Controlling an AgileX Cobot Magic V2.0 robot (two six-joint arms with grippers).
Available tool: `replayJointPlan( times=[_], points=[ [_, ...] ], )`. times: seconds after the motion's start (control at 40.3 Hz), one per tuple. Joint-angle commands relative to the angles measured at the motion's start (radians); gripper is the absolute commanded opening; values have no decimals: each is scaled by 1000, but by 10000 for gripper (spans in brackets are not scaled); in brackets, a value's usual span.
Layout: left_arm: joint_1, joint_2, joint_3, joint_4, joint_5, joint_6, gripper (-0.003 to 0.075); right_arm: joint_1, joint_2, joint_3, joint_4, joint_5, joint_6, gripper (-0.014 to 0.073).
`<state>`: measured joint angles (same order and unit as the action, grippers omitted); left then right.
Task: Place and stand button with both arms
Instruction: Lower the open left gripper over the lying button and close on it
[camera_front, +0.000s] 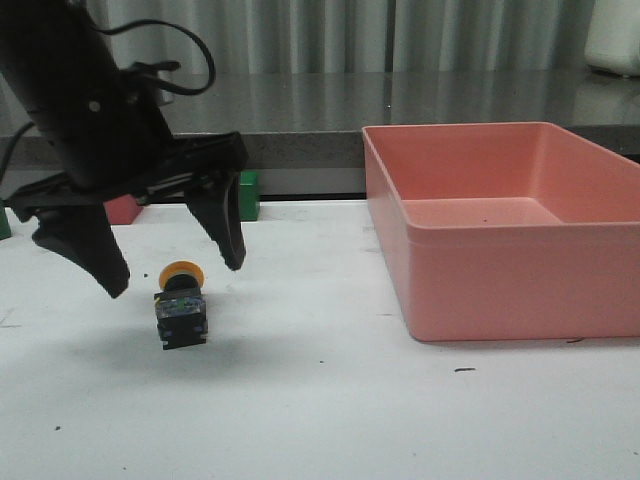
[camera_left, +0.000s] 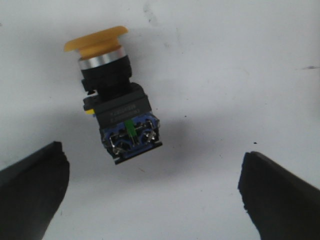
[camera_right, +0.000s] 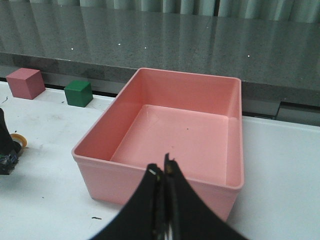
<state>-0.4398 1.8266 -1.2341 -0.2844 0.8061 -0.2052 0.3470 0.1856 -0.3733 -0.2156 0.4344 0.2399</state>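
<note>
The button (camera_front: 180, 312) lies on its side on the white table, its yellow cap (camera_front: 182, 272) pointing away from me and its bluish base facing the front. My left gripper (camera_front: 175, 277) hangs open just above it, one finger on each side, touching nothing. From the left wrist the button (camera_left: 117, 107) sits beyond the wide-spread fingers (camera_left: 35, 192) of that left gripper (camera_left: 155, 195). My right gripper (camera_right: 164, 170) is shut on nothing, hovering in front of the pink bin; the front view does not show it. The button's cap (camera_right: 19, 140) peeks in at the right wrist view's edge.
A large empty pink bin (camera_front: 500, 275) takes up the table's right side. A red cube (camera_right: 26, 83) and a green cube (camera_right: 78, 93) stand at the table's back edge, under a grey stone ledge (camera_front: 400, 110).
</note>
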Motion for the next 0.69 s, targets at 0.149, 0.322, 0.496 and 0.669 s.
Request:
replayJointPlan(
  times=[0.149, 0.322, 0.496, 0.669],
  points=[
    [10, 76, -138, 79, 60, -102, 659, -7, 9, -25, -19, -82, -9, -67],
    [10, 104, -159, 83, 61, -104, 596, -7, 9, -25, -19, -82, -9, -67],
    [10, 140, -182, 84, 51, -104, 491, -7, 9, -25, -19, -82, -9, -67],
    [18, 146, -189, 89, 51, -104, 456, -7, 9, -25, -19, -82, -9, -67]
  ],
)
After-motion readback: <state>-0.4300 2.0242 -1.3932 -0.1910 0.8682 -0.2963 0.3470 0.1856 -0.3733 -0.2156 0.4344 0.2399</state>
